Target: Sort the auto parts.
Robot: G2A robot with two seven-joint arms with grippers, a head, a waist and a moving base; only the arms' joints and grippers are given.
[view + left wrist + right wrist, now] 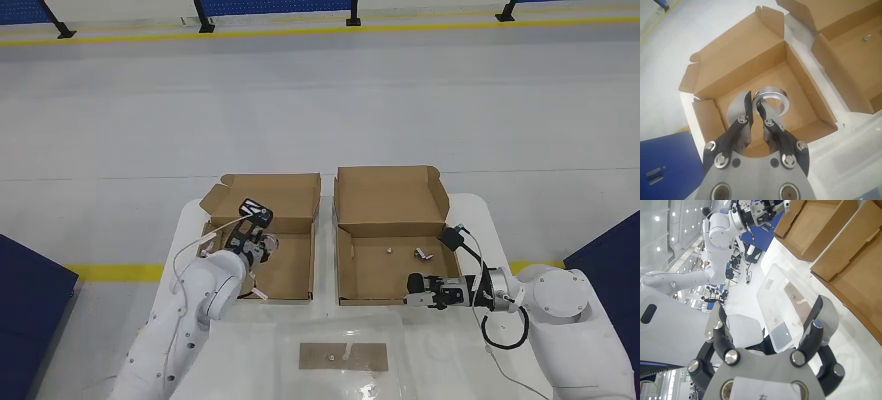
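My left gripper (pixel 755 103) is shut on the wall of a silver metal ring (pixel 772 101), which hangs over the floor of the left cardboard box (pixel 745 56). From above, that gripper (pixel 254 240) sits over the same box (pixel 290 200). My right gripper (pixel 770 309) is open with nothing between its fingers, behind and to the right of a clear plastic tray (pixel 768 283). In the top view it (pixel 412 291) hovers by the front wall of the right cardboard box (pixel 390 200). Two small metal parts (pixel 421 253) lie in the right box.
The clear tray (pixel 300 335) stands at the table's front with a brown card (pixel 343 355) and a few small parts (pixel 792 296) inside. A nut (pixel 866 37) lies in the right box. Both boxes have raised flaps. Blue barriers flank the table.
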